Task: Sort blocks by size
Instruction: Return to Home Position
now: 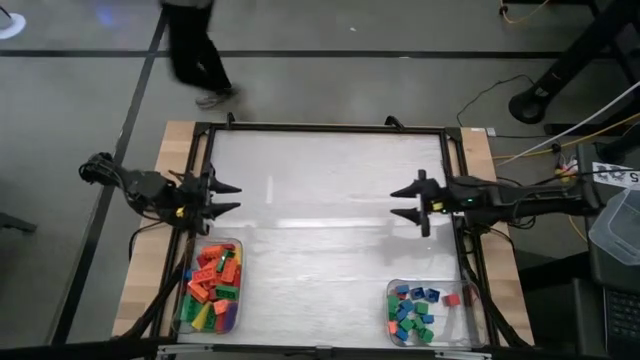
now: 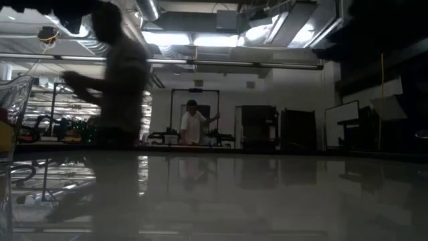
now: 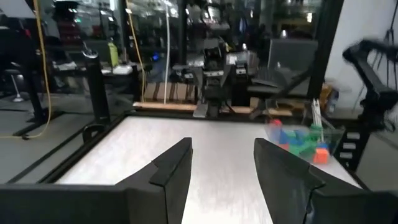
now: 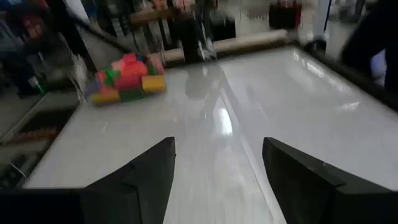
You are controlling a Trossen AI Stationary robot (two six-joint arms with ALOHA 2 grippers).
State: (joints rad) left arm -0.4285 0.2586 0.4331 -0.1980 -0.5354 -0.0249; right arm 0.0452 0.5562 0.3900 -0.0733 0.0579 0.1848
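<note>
The blocks lie in two clear trays at the table's near edge. The left tray (image 1: 190, 315) holds a heap of larger red, orange, green and yellow blocks (image 1: 213, 285), which the right wrist view also catches (image 4: 127, 78). The right tray (image 1: 478, 322) holds small blue, green and red blocks (image 1: 415, 310), seen in the left wrist view too (image 3: 298, 140). My left gripper (image 1: 232, 198) is open at the table's left edge, level, with nothing between its fingers (image 3: 221, 146). My right gripper (image 1: 398, 202) is open at the right edge, also holding nothing (image 4: 217, 143).
The bare white tabletop (image 1: 320, 220) stretches between the two grippers inside a black frame (image 1: 320, 128). A person (image 1: 195, 50) walks past the table's far left corner and shows dark in the low view (image 2: 117, 80). Cables (image 1: 540, 150) lie off the table on the right.
</note>
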